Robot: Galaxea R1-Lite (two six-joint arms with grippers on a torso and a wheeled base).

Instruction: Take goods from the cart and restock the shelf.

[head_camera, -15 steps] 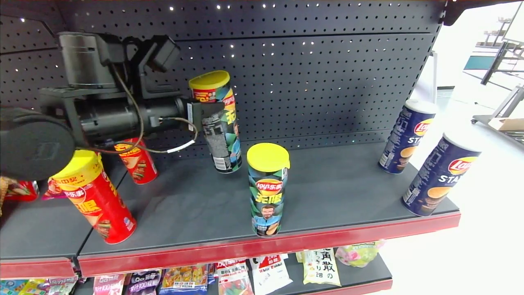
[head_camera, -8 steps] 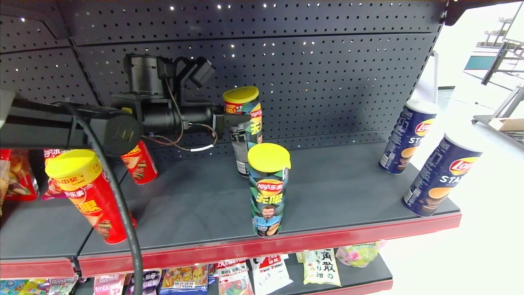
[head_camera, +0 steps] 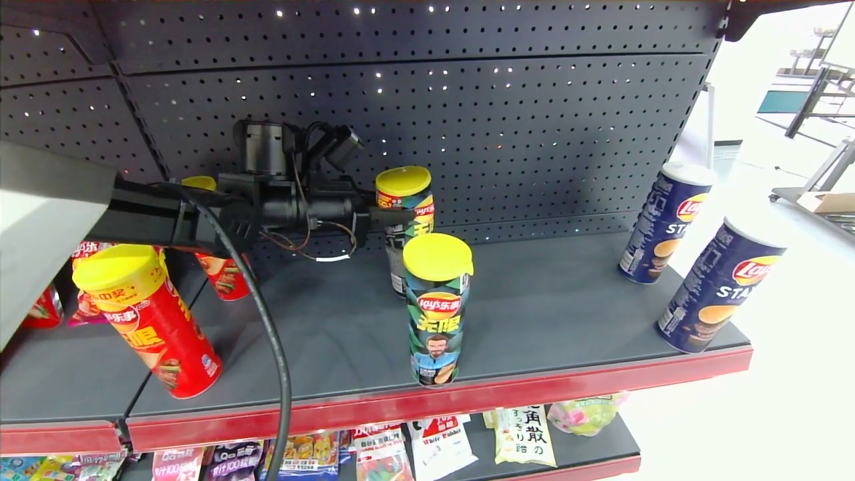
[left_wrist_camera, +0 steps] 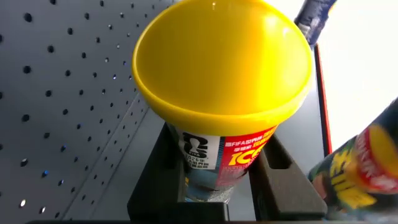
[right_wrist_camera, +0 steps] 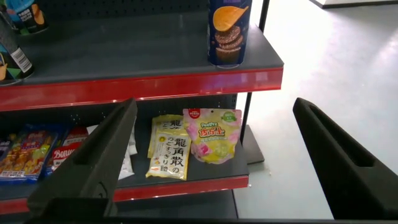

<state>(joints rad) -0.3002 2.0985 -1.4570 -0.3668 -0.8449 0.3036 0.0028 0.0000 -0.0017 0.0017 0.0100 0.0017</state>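
My left gripper is shut on a yellow-lidded chip can, holding it upright at the back of the dark shelf, behind a matching can at the front edge. In the left wrist view the held can sits between the two black fingers. I cannot tell whether its base touches the shelf. My right gripper is open and holds nothing; it hangs low in front of the red shelf edge, facing the lower shelf's snack packets.
Two red cans stand at the shelf's left, two dark blue cans at its right end. A pegboard wall backs the shelf. Bare shelf lies between the middle cans and the blue ones. Snack packets fill the shelf below.
My left arm has carried the can to the right and down, deeper in toward the pegboard, to a spot behind the front can. The other cans have stayed put.
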